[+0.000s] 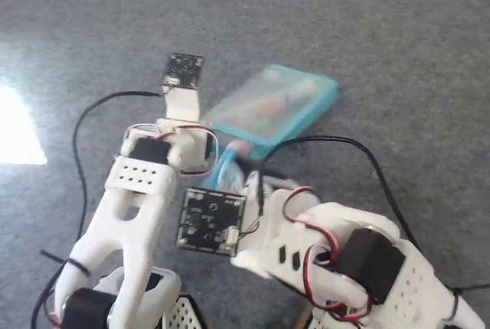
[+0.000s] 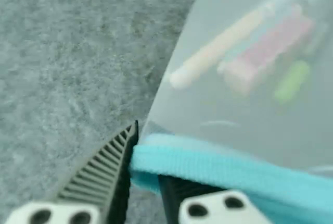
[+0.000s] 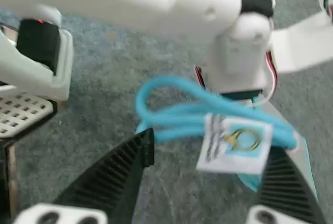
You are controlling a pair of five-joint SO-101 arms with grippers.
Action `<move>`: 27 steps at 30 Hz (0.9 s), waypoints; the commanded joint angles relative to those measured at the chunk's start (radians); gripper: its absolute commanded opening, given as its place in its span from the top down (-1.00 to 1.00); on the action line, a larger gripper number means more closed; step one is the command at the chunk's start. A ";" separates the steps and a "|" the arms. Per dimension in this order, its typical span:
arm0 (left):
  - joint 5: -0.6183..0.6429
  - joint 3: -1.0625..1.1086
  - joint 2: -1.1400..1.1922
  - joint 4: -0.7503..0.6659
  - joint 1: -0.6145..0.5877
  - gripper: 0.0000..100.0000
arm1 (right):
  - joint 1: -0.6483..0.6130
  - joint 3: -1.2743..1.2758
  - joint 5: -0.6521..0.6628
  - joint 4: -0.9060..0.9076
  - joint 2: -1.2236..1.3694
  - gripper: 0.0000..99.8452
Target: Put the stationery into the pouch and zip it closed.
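The pouch [image 1: 276, 105] is clear with a turquoise border and lies on the grey carpet. Stationery shows through its wall: a pale pen [image 2: 223, 44], a pink piece [image 2: 268, 52] and a green piece [image 2: 291, 81]. My left gripper [image 2: 145, 169] is shut on the pouch's turquoise edge [image 2: 218, 168] at its near corner; from above it sits at the pouch's near-left end [image 1: 208, 141]. My right gripper [image 3: 210, 148] is open, its fingers on either side of the blue cord loop [image 3: 171, 112] and its paper tag [image 3: 235, 141]. From above the right gripper [image 1: 232, 174] is just on the near side of the left one.
Grey carpet [image 1: 398, 46] covers the table, with free room to the right and beyond the pouch. The left arm's white body [image 3: 156, 0] hangs close beside the right gripper. Black cables [image 1: 80, 153] trail on both sides. A bright patch [image 1: 15, 134] lies at the left.
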 commanded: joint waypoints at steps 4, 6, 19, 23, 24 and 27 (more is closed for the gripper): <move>-0.049 -0.102 0.008 0.084 -0.081 0.98 | 0.151 0.295 0.097 -0.162 -0.122 0.23; -0.063 -0.120 0.008 0.098 -0.104 0.98 | 0.153 0.376 0.124 -0.185 -0.153 0.23; -0.129 -0.189 0.009 0.206 -0.130 0.98 | 0.271 0.546 0.190 -0.516 -0.105 0.23; -0.132 -0.194 0.009 0.239 -0.130 0.98 | 0.269 0.546 0.215 -0.587 -0.005 0.23; -0.133 -0.194 0.009 0.241 -0.130 0.98 | 0.269 0.545 0.215 -0.604 0.025 0.23; -0.150 -0.194 0.009 0.239 -0.130 0.98 | 0.269 0.539 0.216 -0.654 0.108 0.23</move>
